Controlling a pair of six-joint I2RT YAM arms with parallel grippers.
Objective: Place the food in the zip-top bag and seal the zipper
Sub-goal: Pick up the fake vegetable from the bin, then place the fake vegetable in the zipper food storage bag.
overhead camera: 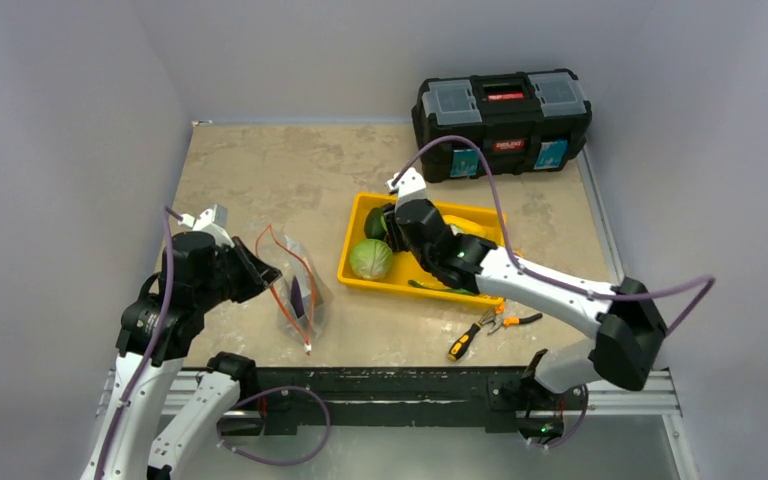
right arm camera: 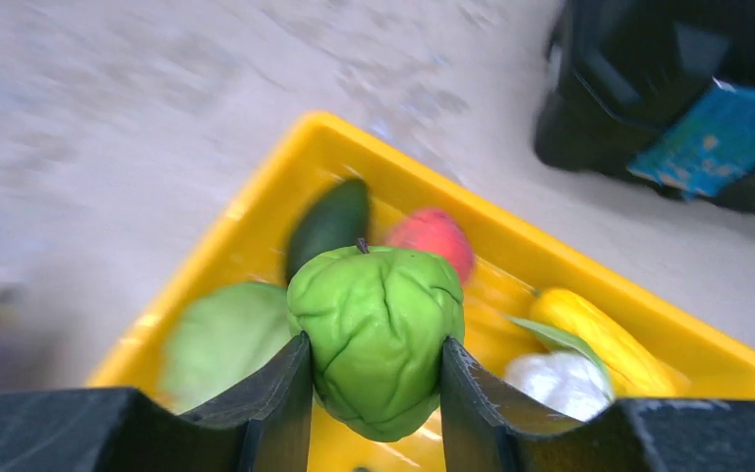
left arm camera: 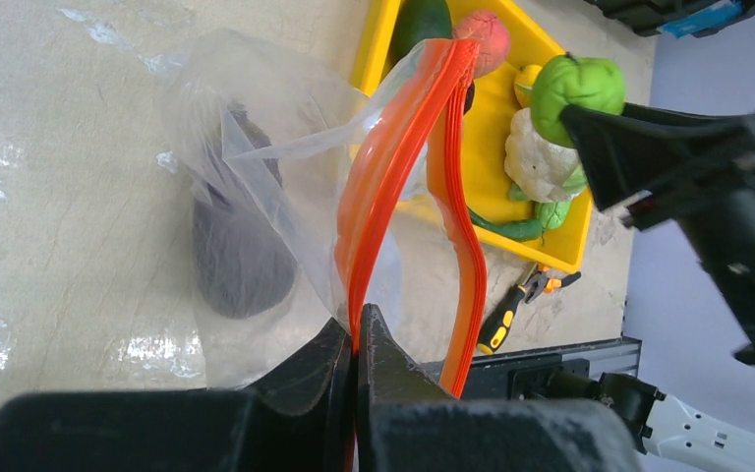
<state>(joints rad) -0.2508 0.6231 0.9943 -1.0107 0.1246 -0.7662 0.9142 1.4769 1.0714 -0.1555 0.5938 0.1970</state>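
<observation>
My left gripper (left arm camera: pixel 356 320) has its fingers pressed tight on the zipper (left arm camera: pixel 393 167), pinching one red-orange lip. The other lip bows away just right of the fingers, so the bag (left arm camera: pixel 246 128) gapes. Beyond the fingers to the left, the eggplant (left arm camera: pixel 236 256) lies inside the bag. My right gripper (right arm camera: pixel 374 344) clamps a green vegetable (right arm camera: pixel 374 295) between both fingers, over the tray (right arm camera: pixel 256 187). Past its fingertips I see the avocado (right arm camera: pixel 329 221) and red piece (right arm camera: pixel 433 236); the cabbage (right arm camera: pixel 221 334) sits left of the fingers, the yellow piece (right arm camera: pixel 600 334) and cauliflower (right arm camera: pixel 560 379) to their right
</observation>
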